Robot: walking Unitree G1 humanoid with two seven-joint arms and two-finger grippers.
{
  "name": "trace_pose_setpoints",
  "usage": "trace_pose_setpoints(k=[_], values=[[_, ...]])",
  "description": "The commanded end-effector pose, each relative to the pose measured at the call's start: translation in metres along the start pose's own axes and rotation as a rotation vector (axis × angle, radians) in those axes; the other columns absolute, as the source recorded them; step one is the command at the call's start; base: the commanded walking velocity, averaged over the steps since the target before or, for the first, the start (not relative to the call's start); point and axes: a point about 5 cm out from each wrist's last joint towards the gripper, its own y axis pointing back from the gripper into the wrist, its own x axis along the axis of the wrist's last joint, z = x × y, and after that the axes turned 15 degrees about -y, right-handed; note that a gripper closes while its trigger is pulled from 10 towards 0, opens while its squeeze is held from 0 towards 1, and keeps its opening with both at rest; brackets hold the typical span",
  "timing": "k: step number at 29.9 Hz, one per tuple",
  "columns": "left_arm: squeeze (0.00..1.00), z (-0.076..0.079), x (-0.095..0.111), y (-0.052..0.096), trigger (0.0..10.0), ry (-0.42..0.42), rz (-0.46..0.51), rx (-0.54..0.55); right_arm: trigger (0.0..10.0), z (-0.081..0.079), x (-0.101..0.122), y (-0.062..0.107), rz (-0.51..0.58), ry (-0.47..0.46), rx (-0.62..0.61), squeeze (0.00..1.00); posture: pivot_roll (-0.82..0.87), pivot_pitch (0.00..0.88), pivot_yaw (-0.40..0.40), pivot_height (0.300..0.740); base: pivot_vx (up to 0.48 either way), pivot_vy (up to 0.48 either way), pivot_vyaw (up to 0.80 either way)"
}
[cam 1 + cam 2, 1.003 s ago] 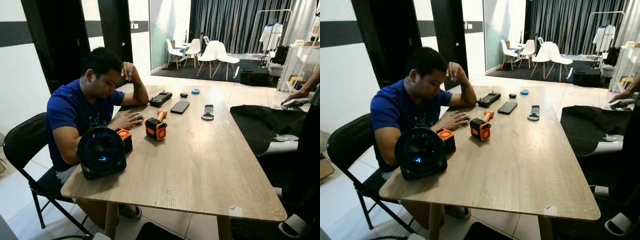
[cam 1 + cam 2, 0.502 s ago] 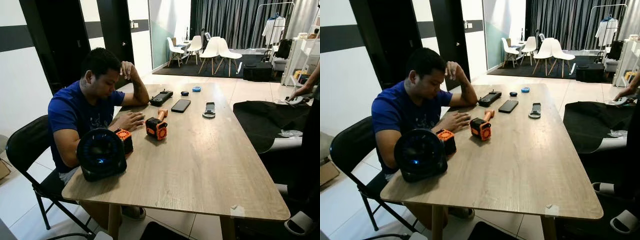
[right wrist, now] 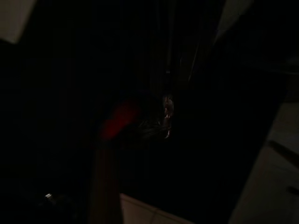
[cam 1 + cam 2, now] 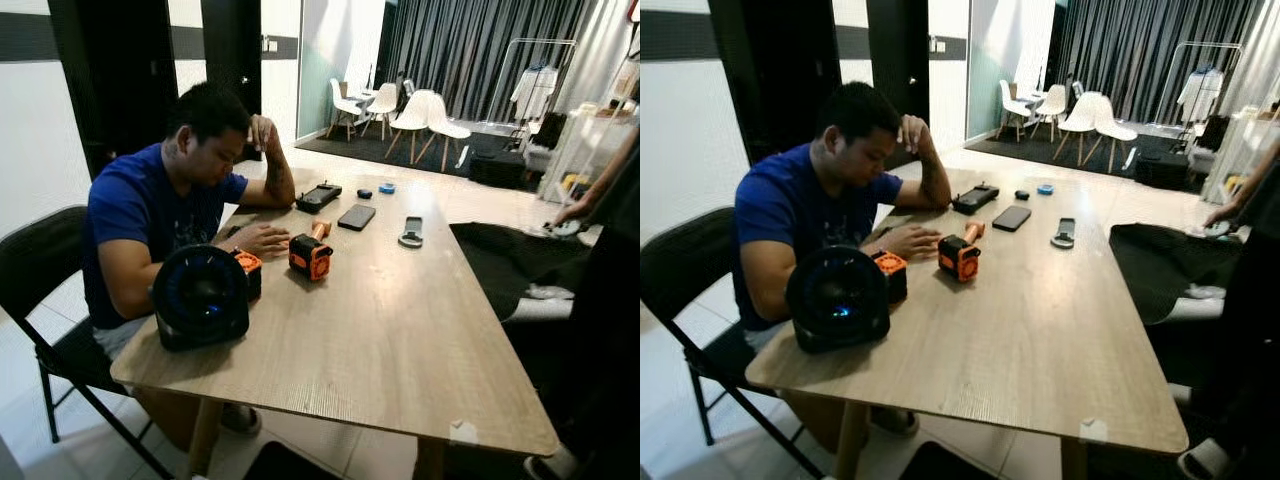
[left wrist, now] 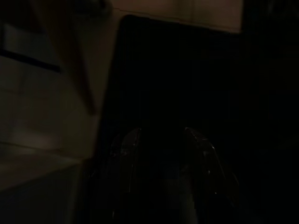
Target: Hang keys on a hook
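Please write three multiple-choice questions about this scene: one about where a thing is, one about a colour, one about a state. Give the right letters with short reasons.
1. Where is the round black fan?
A. on the floor
B. on the wooden table, near the corner in front of the seated person
C. on a white chair

2. What colour is the seated person's shirt?
A. blue
B. red
C. white

3. How does the black phone lie?
A. propped upright
B. held in a hand
C. flat on the table

Answers: 1 B, the fan stands on the tabletop by that corner. 2 A, the shirt is plainly blue. 3 C, it rests flat, untouched.

L tool [image 5: 161,154] is moving, fingers [image 5: 126,144] apart; R arm moving.
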Motion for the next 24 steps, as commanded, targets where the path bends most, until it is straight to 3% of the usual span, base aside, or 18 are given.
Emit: trace_pose_setpoints(k=[1, 9, 24], values=[[0.0, 0.003, 0.001, 0.0, 10.0, 0.032, 0.013, 0.011, 10.0, 0.001, 0.002, 0.0, -0.008, 0.023, 0.004, 0.0, 0.08, 0.013, -0.125, 0.74, 0.0, 0.0, 0.0], [0.0, 0.003, 0.005, 0.0, 10.0, 0.062, 0.066, 0.037, 10.0, -0.002, 0.006, -0.001, 0.023, 0.026, 0.034, 0.0, 0.09, 0.013, -0.122, 0.74, 0.0, 0.0, 0.0], [0.0, -0.005, 0.007, 0.002, 10.0, 0.062, 0.096, 0.022, 10.0, 0.004, -0.014, 0.005, 0.039, -0.104, -0.005, 0.0, 0.08, 0.023, -0.032, 0.74, 0.0, 0.0, 0.0]])
